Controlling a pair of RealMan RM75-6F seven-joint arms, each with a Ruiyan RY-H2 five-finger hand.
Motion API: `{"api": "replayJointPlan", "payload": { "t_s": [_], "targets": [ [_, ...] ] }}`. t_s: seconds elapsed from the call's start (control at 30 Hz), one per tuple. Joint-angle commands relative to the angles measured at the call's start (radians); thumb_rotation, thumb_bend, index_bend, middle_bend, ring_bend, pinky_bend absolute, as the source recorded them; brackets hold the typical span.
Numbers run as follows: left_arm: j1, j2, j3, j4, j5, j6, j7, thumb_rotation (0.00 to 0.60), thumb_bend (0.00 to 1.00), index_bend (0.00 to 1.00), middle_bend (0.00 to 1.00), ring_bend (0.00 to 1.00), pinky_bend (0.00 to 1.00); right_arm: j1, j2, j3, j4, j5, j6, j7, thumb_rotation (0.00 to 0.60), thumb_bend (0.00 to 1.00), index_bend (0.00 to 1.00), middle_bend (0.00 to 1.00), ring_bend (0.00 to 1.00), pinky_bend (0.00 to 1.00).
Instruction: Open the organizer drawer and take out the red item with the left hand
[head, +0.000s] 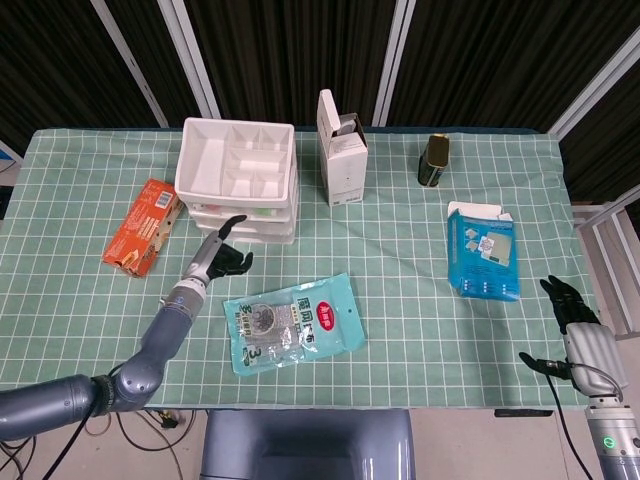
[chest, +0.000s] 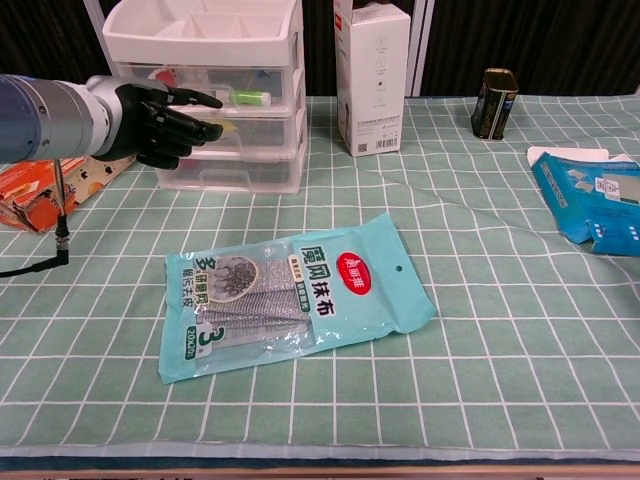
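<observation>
The white three-drawer organizer (head: 238, 180) (chest: 250, 60) stands at the back left of the table, its drawers closed. A red item (chest: 165, 82) shows through the clear front of the top drawer at its left end, partly hidden by my hand. My left hand (head: 220, 260) (chest: 170, 122) hovers open just in front of the drawer fronts, fingers stretched toward them, holding nothing. My right hand (head: 580, 330) hangs open off the table's right edge, empty.
A teal cloth packet (head: 293, 322) (chest: 290, 290) lies in front of the organizer. An orange box (head: 143, 225) sits left of it. A tall white carton (head: 341, 150), a dark can (head: 434, 161) and a blue box (head: 483, 252) stand further right.
</observation>
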Motion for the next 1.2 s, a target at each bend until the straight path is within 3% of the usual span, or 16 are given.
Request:
{"api": "replayJointPlan", "payload": {
  "t_s": [0.03,0.87,1.2],
  "targets": [
    [-0.011,-0.003,-0.002,0.007,-0.007,-0.005,-0.009,0.600,0.48,0.10,0.98,0.94,1.00,0.000,0.001,0.000,-0.001,0.002,-0.002,0.001,0.600,0.00,0.00,0.00,0.00,0.21],
    [-0.065,-0.036,0.006,0.079,-0.017,-0.025,-0.068,0.600,0.48,0.12,0.98,0.94,1.00,0.000,0.006,0.001,-0.014,0.011,-0.011,0.011,0.600,0.00,0.00,0.00,0.00,0.21],
    [-0.069,-0.037,0.018,0.107,0.024,-0.074,-0.101,0.600,0.48,0.18,0.99,0.94,1.00,0.000,0.006,0.002,-0.015,0.014,-0.013,0.011,0.600,0.00,0.00,0.00,0.00,0.22]
  ]
}}
